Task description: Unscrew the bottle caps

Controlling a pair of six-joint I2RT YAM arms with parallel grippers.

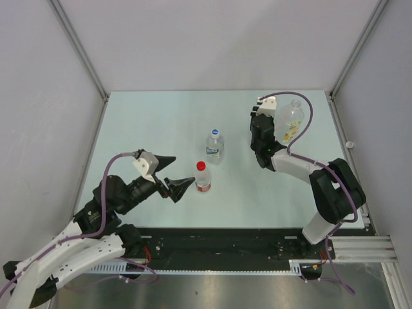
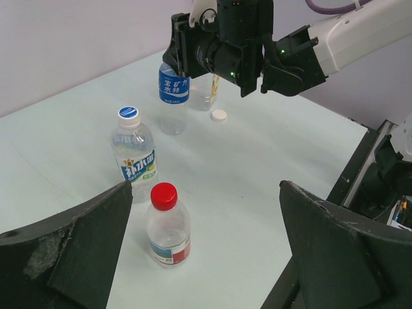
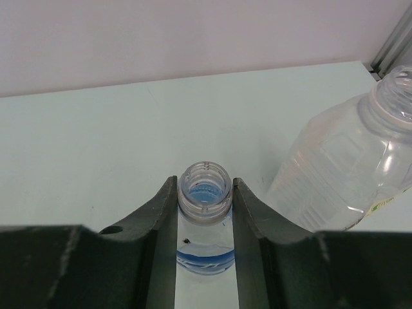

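Far right on the table (image 1: 154, 122), right gripper (image 3: 205, 193) clenches the uncapped bottle (image 3: 205, 175); left gripper (image 2: 206, 193) hovers released, seemingly high.

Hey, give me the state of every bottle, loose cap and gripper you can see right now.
red-labelled bottle: capped, standing free.
white-and-blue-labelled bottle: capped, standing free.
blue-labelled bottle: cap off, gripped at the neck.
larger bottle: cap off.
white cap: off, lying loose.
left gripper: open, empty.
right gripper: shut on blue-labelled bottle.
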